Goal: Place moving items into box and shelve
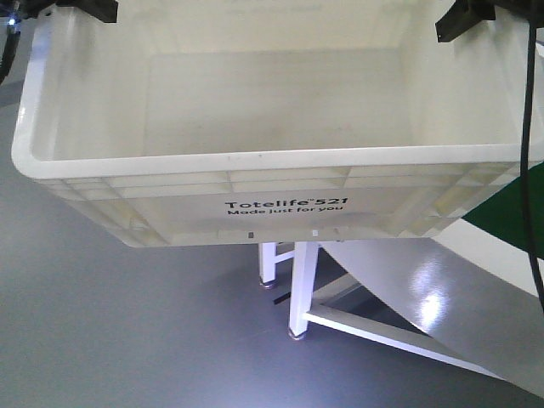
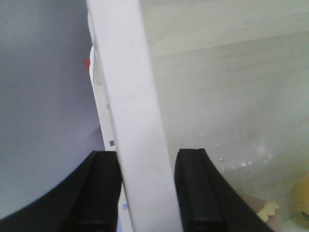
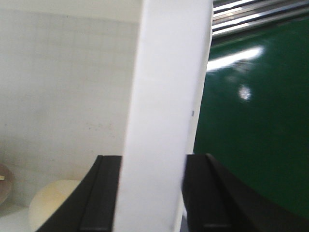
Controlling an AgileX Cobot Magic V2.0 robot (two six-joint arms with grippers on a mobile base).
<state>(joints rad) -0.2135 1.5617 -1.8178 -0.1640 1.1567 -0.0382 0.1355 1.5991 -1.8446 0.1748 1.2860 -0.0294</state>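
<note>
The box (image 1: 289, 208), a large white tote with black "Totelife 521" print, hangs above the floor, tilted toward the camera. My left gripper (image 1: 78, 8) clamps its left rim and my right gripper (image 1: 463, 20) its right rim. In the left wrist view the black fingers (image 2: 104, 193) straddle the white rim (image 2: 128, 96), and the left gripper (image 2: 147, 193) is shut on it. The right gripper (image 3: 152, 193) is likewise shut on the rim (image 3: 169, 72). On the box floor lie a pale yellow lump (image 3: 53, 203) and the edge of a pinkish-brown one (image 3: 4, 186). The front view hides both.
Below the box stand white table legs (image 1: 302, 289) on grey floor (image 1: 127, 323). A glossy white slanted panel (image 1: 442, 297) runs to the right, with a green surface (image 1: 510, 212) beyond it. The green surface also lies outside the right rim.
</note>
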